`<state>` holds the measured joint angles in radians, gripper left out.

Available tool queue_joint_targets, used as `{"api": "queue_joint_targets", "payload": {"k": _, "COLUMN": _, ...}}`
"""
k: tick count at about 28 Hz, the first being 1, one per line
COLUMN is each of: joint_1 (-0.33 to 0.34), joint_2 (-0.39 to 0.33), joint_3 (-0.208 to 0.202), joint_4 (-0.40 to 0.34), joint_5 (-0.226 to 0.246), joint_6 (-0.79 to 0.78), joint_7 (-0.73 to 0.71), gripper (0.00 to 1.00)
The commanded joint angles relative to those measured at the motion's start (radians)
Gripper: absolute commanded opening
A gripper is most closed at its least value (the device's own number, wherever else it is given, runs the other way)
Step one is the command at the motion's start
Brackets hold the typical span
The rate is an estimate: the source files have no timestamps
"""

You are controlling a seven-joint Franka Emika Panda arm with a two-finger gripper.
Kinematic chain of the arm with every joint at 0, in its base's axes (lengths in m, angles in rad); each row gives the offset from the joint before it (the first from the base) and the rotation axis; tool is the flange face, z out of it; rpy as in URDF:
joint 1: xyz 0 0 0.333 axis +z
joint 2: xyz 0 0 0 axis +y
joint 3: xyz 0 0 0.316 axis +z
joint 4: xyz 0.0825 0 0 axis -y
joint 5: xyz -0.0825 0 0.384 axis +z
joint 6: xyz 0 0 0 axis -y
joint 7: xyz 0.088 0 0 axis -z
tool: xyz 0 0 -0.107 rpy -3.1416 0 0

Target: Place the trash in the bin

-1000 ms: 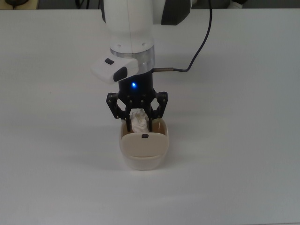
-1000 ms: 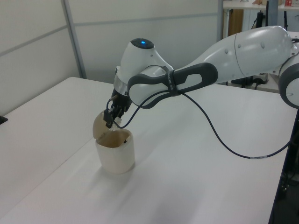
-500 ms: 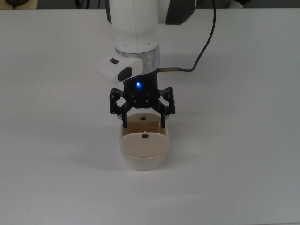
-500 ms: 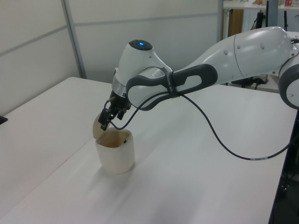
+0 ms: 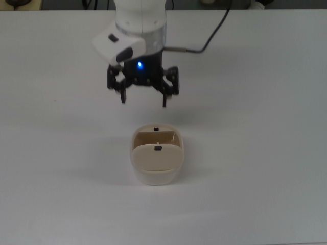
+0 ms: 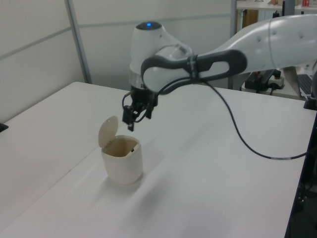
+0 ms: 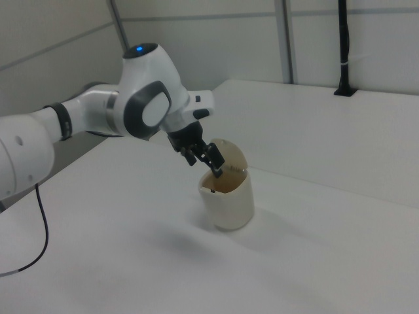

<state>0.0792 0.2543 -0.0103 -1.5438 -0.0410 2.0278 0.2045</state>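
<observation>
1. In the top view, the white robot arm's black two-finger gripper [image 5: 143,100] is hanging over the white table [image 5: 265,153], above the small cream-beige rounded-rectangular plastic bin [image 5: 156,163] in the picture and apart from it. Its fingers are standing spread wide with nothing between them, and a blue light is glowing on the gripper body. The bin's far half is lying open and showing a tan inside, and two small black marks are sitting along the bin's middle line. The crumpled paper trash is showing nowhere on the table in the top view, and nothing of it can be made out in the dim opening.

2. In the left view, the gripper [image 6: 133,120] is hovering above the bin [image 6: 123,161], toward the left view's right, clear of its rim. The bin's round lid flap [image 6: 107,131] is standing tilted up at the left view's left. A black cable [image 6: 237,134] is trailing from the arm across the table.

3. In the right view, the gripper [image 7: 208,160] is overlapping the raised flap just above the bin [image 7: 228,199]; the fingers are standing parted and empty. The trash is not visible there either.
</observation>
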Motion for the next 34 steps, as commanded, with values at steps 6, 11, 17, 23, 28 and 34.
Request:
{"api": "queue_joint_targets", "payload": {"k": 6, "joint_1": 0.002, "joint_2": -0.121, "joint_3": -0.031, "joint_4": -0.018, "joint_5": -0.031, "joint_6": -0.233, "joint_7": -0.164, "gripper": 1.0}}
{"api": "queue_joint_targets", "payload": {"k": 11, "joint_1": 0.002, "joint_2": -0.174, "joint_3": -0.063, "joint_4": -0.016, "joint_5": -0.031, "joint_6": -0.323, "joint_7": -0.246, "gripper": 1.0}}
{"api": "queue_joint_targets", "payload": {"k": 17, "joint_1": 0.007, "joint_2": -0.185, "joint_3": -0.06, "joint_4": -0.01, "joint_5": -0.033, "joint_6": -0.414, "joint_7": -0.217, "gripper": 1.0}}
{"api": "queue_joint_targets", "payload": {"k": 23, "joint_1": 0.008, "joint_2": -0.198, "joint_3": -0.056, "joint_4": -0.005, "joint_5": -0.031, "joint_6": -0.448, "joint_7": -0.212, "gripper": 1.0}}
{"api": "queue_joint_targets", "payload": {"k": 28, "joint_1": 0.008, "joint_2": -0.198, "joint_3": -0.057, "joint_4": -0.005, "joint_5": -0.027, "joint_6": -0.451, "joint_7": -0.217, "gripper": 1.0}}
{"api": "queue_joint_targets", "payload": {"k": 34, "joint_1": 0.007, "joint_2": -0.19, "joint_3": -0.056, "joint_4": -0.01, "joint_5": -0.017, "joint_6": -0.428, "joint_7": -0.214, "gripper": 1.0}}
